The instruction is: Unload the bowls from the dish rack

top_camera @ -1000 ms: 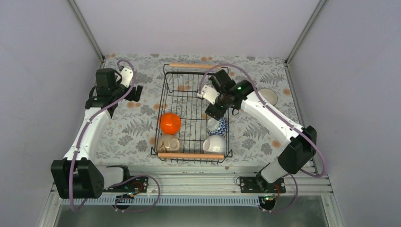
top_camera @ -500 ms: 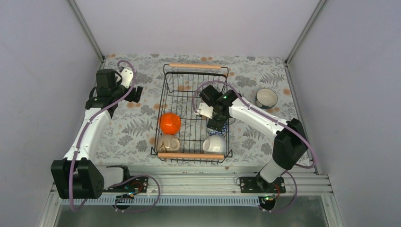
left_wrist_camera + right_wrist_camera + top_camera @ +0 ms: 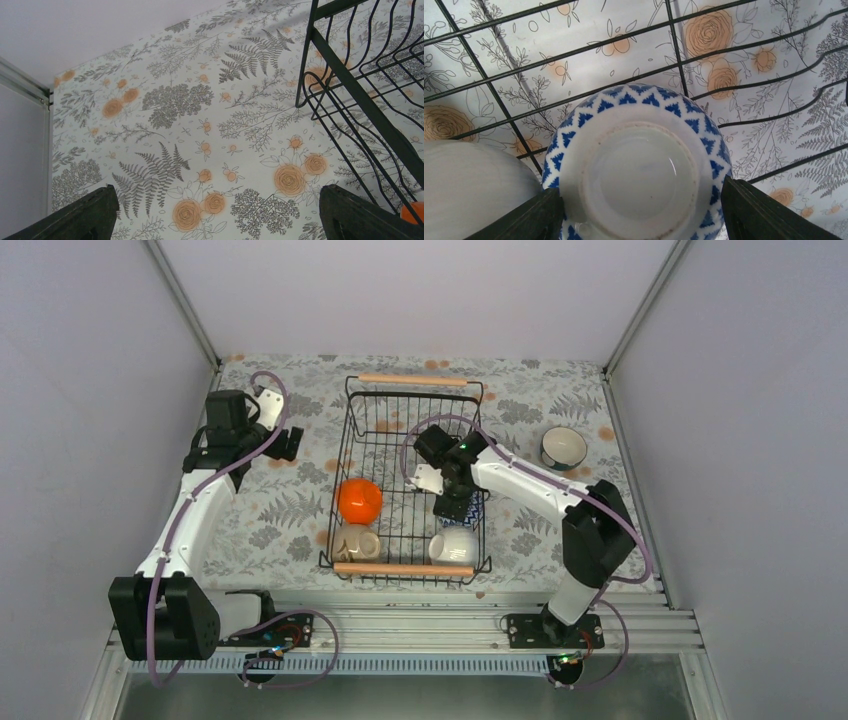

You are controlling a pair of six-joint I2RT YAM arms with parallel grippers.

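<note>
The right gripper [image 3: 641, 202] has its two fingers [image 3: 769, 215] spread wide, one on each side of the upturned blue-and-white bowl [image 3: 639, 170], close against its rim but not visibly clamped on it. That bowl sits foot-up on the wire floor of the dish rack [image 3: 405, 568], at the right side, just beside the white bowl [image 3: 453, 545] in the near right corner. Also in the rack are the orange bowl [image 3: 359, 500] toward the left and the beige bowl [image 3: 355, 541] in the near left corner (so four of the five are inside). Only the teal bowl [image 3: 564, 447] is out, standing upright on the table [image 3: 270, 510] well to the right of the rack. The left gripper [image 3: 217, 207] hangs open and empty over the patterned cloth left of the rack. The job looks barely begun: one bowl unloaded, the second lined up for a grasp, three more to follow.
</note>
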